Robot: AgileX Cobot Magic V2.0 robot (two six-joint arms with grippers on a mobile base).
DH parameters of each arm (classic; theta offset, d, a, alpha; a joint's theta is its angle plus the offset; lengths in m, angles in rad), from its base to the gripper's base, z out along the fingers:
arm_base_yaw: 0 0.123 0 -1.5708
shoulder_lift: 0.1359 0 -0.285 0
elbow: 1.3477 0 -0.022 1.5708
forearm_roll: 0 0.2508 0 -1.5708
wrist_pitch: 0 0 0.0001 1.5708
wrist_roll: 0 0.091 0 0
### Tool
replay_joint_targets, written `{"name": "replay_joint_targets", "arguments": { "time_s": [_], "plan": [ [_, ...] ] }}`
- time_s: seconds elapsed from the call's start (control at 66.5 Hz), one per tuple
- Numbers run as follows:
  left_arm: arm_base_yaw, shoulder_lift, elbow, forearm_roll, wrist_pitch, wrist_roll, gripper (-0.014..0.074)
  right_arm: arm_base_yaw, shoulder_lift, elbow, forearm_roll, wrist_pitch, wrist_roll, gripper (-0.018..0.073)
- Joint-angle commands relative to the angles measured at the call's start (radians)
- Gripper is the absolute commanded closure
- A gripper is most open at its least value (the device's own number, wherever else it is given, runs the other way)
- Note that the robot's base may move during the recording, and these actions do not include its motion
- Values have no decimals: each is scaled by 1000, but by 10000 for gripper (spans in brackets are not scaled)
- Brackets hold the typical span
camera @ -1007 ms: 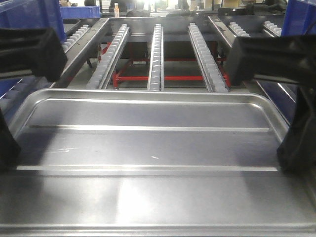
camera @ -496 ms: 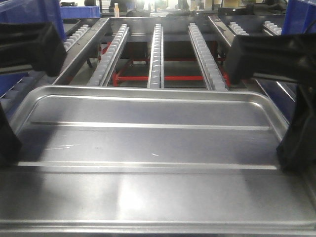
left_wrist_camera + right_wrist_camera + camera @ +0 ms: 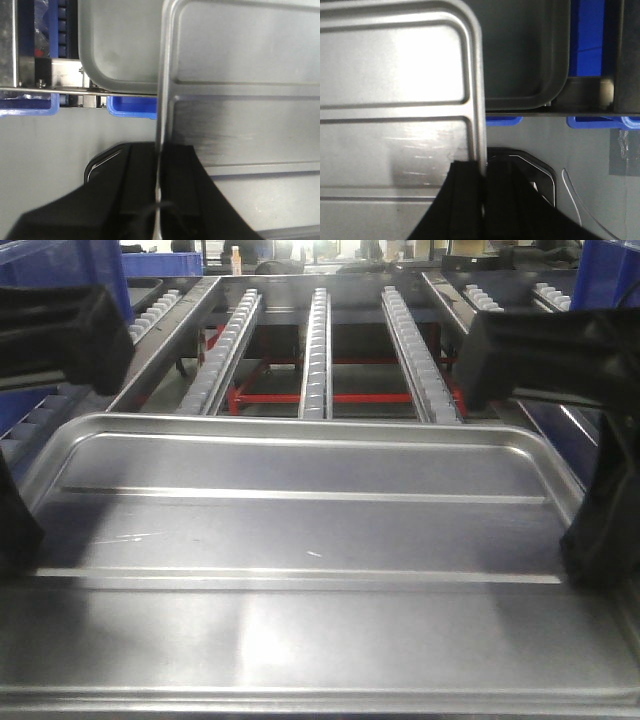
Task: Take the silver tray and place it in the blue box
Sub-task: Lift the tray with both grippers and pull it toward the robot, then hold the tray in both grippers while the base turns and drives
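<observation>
The silver tray (image 3: 300, 530) fills the lower part of the front view and is held level above the roller rails. My left gripper (image 3: 159, 172) is shut on the tray's left rim (image 3: 161, 100). My right gripper (image 3: 482, 192) is shut on its right rim (image 3: 479, 100). In the front view the dark gripper bodies sit at the tray's left edge (image 3: 15, 530) and right edge (image 3: 600, 540). A blue box (image 3: 60, 265) shows at the far left and another blue box (image 3: 610, 270) at the far right. I cannot tell which one the task means.
Three roller rails (image 3: 316, 350) on a red frame (image 3: 290, 397) run away ahead of the tray. Another grey tray (image 3: 120, 45) lies below in the left wrist view, and a dark tray (image 3: 530, 50) in the right. Blue bin edges (image 3: 132, 106) sit under the rack.
The tray's far rim has moved slightly up in the front view over the first half second, with both grippers still holding it. Since then nothing has shifted.
</observation>
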Motion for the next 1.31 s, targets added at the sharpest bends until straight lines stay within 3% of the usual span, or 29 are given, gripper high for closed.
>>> {"name": "replay_joint_targets", "arguments": {
  "time_s": [0.0, 1.292],
  "plan": [
    [-5, -25, -22, 29, 22, -8, 610, 0, -24, -25, -60, 5, 9, 502],
    [-5, -25, -22, 29, 22, -8, 610, 0, -24, -25, -60, 6, 9, 502]
  ]
}}
